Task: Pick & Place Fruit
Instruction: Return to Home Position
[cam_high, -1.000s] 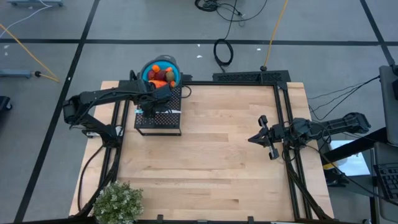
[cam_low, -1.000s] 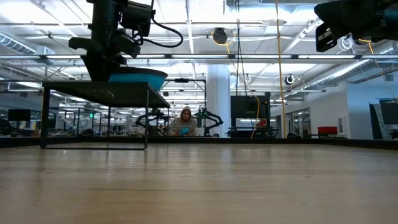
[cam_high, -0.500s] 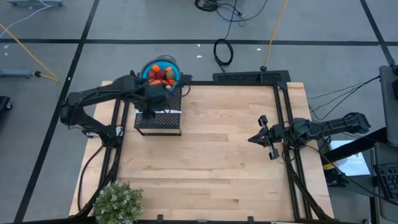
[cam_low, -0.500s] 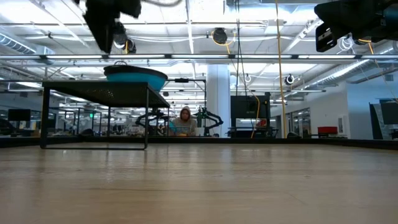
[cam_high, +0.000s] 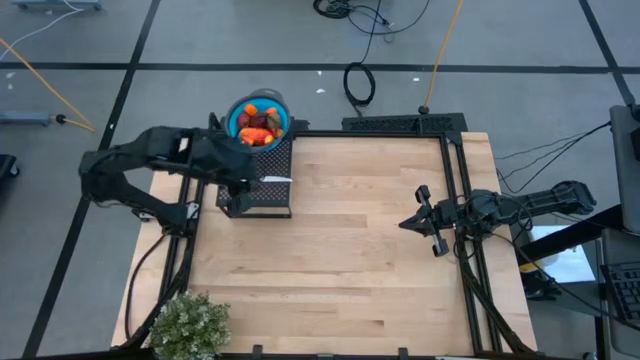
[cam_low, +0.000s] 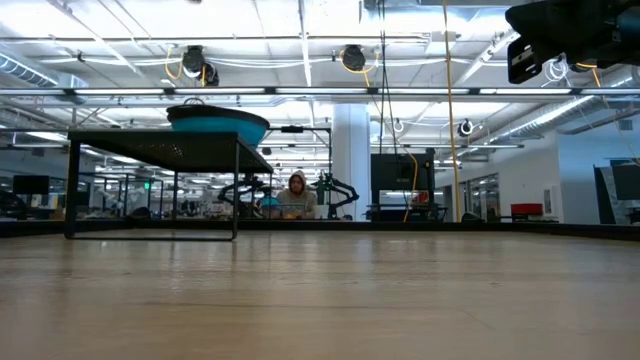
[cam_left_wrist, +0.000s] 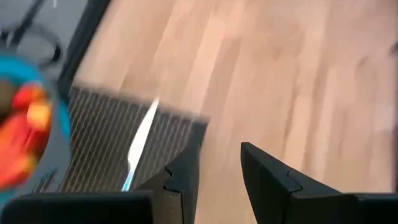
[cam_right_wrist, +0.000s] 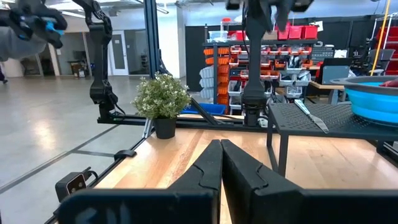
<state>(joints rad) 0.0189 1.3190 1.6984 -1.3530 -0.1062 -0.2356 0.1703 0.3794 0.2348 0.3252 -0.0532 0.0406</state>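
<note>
Well, over in the upper left of the overhead frame the fruit (cam_high: 258, 125) sits heaped in a blue strainer bowl (cam_high: 231, 118), a jumble of orange, red and olive-brown pieces. The bowl stands at the far end of a black perforated shelf (cam_high: 268, 198), and in the level view it shows as a blue dish on top of that shelf, at the left of the frame. A slim knife (cam_high: 274, 180) with a pale blade lies flat on the shelf top just beside the bowl, not touching it. The left gripper (cam_left_wrist: 216, 152) hangs above the shelf's left edge, its arm folded back toward the upper left corner of the table (cam_high: 340, 270); its two fingers stand spread with a clear gap between them and nothing in it. At the right middle of the overhead frame the right gripper (cam_right_wrist: 220, 149) waits near the table's right edge, well apart from the shelf, pointing in across the boards with its fingers pressed together and empty. A bushy green plant (cam_high: 190, 325) stands in the lower left corner. Beyond the table, low in the level view, a person (cam_low: 297, 194) sits in the room behind.
</note>
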